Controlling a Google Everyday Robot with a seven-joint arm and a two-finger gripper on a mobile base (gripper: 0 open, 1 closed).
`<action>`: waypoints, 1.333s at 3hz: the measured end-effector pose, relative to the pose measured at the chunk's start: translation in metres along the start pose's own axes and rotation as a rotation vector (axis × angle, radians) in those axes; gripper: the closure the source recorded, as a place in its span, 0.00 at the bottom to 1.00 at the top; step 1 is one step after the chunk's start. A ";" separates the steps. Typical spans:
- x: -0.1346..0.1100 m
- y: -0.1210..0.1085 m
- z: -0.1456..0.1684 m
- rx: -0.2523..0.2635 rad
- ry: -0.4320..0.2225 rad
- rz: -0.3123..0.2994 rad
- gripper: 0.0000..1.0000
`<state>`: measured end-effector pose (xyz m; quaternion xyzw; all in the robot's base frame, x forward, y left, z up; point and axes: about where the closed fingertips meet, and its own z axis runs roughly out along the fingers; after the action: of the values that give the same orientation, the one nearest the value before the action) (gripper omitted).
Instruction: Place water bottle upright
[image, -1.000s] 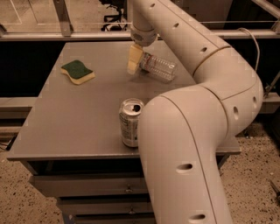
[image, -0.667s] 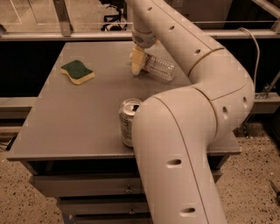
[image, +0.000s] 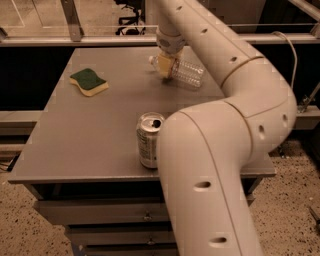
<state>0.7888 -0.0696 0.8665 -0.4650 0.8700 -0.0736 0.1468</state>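
Clear water bottle (image: 189, 75) lying on table (image: 90, 130), neck hidden behind end effector (image: 165, 67); grip state unclear.

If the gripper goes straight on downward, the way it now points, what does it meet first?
Probably the water bottle, lying on its side on the table; the gripper is right above its cap end. Depth is unclear, so it might reach the table beside the bottle instead.

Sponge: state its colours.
The sponge is green on top, yellow below, per the camera view; the tool is at the water bottle.
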 end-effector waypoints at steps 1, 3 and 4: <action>0.001 0.005 -0.039 -0.053 -0.159 -0.040 0.99; 0.021 0.031 -0.116 -0.206 -0.623 -0.133 1.00; 0.030 0.049 -0.138 -0.293 -0.883 -0.154 1.00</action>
<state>0.6896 -0.0679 0.9783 -0.5308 0.6885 0.2440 0.4297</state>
